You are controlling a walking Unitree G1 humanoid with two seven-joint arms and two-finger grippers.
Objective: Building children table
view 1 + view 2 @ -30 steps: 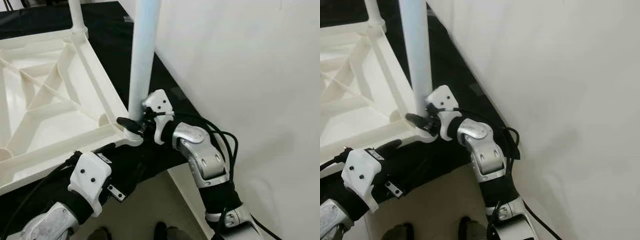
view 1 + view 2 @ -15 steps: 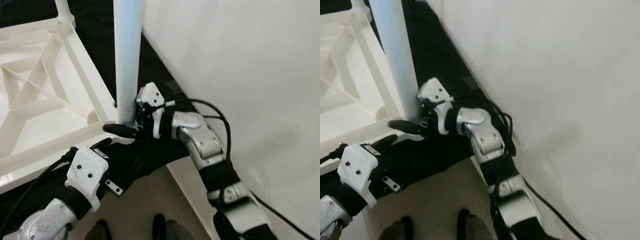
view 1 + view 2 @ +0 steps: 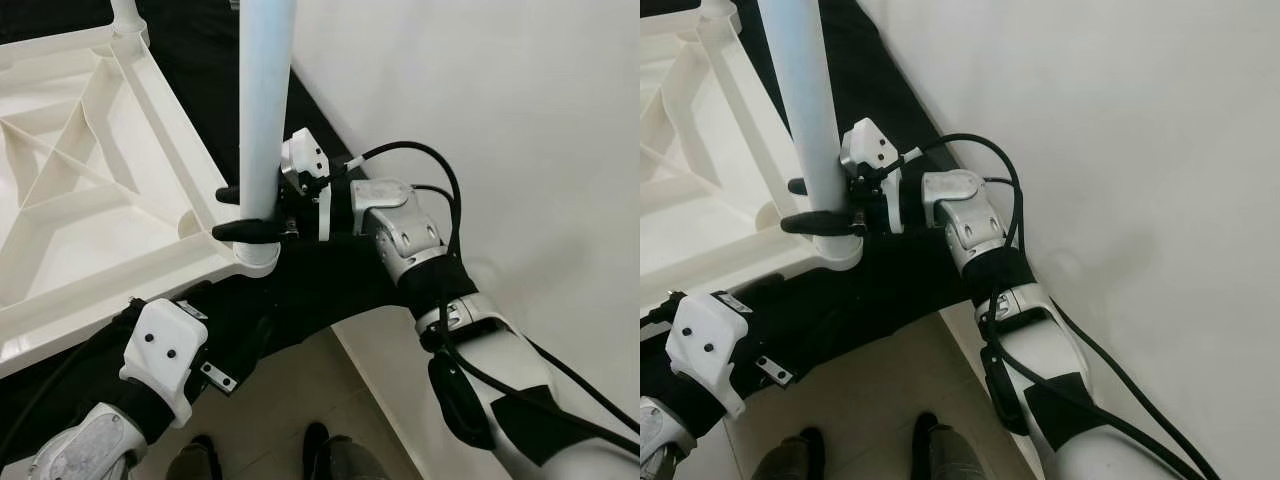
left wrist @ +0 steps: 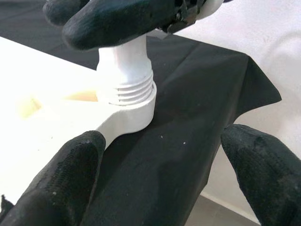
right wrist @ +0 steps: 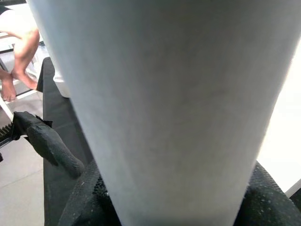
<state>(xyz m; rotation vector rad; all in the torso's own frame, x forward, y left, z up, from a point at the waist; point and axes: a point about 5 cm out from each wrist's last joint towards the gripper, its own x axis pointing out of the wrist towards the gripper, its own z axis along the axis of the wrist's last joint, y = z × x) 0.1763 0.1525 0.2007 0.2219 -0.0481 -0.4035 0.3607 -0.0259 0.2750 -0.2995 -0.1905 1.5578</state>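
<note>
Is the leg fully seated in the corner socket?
No: on the leg, thread ridges stand exposed above the corner socket.

White plastic tabletop lies upside down on black cloth, ribbed underside up, diagonal braces showing. Pale blue-white round leg stands upright in the near corner socket, threaded base partly exposed above the collar. Second white leg upright at the far corner.
</note>
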